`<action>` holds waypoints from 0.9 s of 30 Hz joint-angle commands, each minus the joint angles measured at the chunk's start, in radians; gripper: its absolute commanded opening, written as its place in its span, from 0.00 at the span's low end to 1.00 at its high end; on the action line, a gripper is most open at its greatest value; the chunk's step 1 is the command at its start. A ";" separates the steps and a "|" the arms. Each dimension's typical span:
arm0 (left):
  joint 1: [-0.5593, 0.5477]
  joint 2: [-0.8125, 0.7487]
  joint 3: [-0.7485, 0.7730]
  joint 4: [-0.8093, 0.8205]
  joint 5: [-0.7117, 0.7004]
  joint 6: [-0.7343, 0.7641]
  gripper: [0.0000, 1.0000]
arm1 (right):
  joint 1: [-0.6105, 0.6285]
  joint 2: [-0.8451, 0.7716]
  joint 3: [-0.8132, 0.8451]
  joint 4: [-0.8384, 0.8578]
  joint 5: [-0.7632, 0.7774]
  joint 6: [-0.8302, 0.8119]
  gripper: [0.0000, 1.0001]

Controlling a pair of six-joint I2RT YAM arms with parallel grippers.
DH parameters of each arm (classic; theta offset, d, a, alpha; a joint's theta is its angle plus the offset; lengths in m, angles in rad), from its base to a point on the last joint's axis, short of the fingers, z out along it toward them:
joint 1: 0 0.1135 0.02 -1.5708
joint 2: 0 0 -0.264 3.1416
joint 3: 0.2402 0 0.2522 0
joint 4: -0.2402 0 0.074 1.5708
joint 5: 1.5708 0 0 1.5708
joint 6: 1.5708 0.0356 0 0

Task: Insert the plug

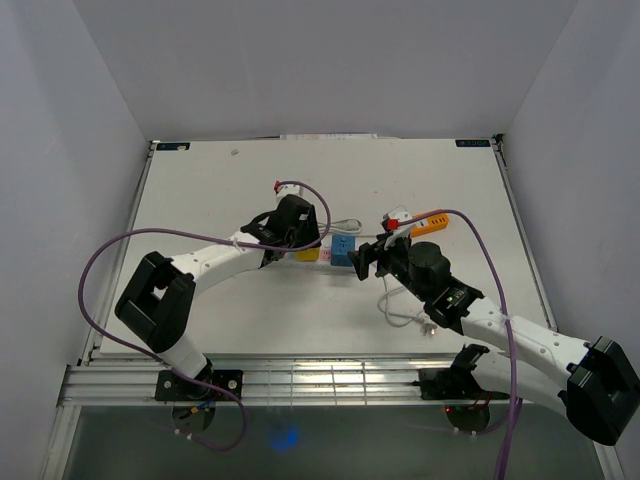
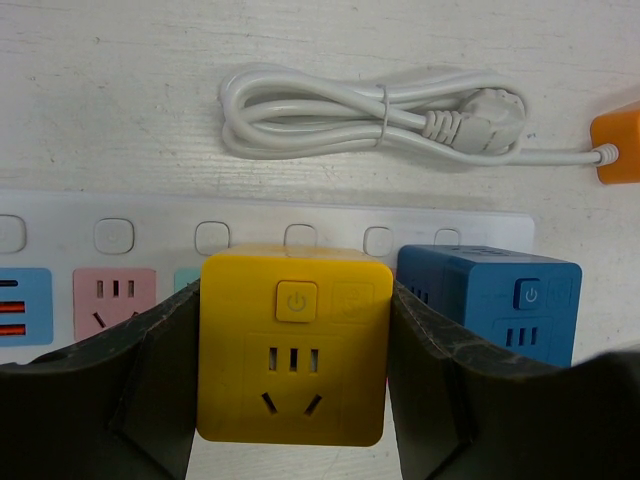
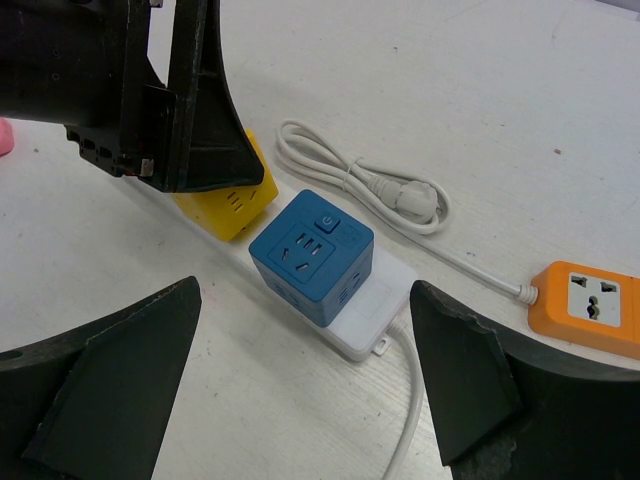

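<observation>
Left hand (image 2: 292, 400): closed on the yellow cube (image 2: 290, 300), pinching its sides to press it squarely into the power strip (image 2: 150, 215) beneath.
Right hand (image 3: 300, 390): open (holding nothing), blue cube (image 3: 312, 255) just ahead, probably ready to steady the strip.

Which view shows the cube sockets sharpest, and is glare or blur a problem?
Left wrist: yellow cube sharp, evenly lit, no glare. Right wrist: blue cube crisp, own fingers dark and soft. Top external: flat even light, both cubes too small for detail.
</observation>
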 commanded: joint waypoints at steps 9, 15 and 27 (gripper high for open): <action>-0.029 -0.007 0.030 -0.005 -0.062 0.001 0.00 | -0.007 0.002 0.040 0.028 0.000 0.012 0.90; -0.051 0.005 0.025 0.014 -0.117 0.021 0.00 | -0.011 0.003 0.037 0.027 0.009 0.013 0.90; -0.074 0.044 0.048 0.004 -0.152 0.047 0.00 | -0.017 -0.007 0.034 0.025 0.015 0.018 0.90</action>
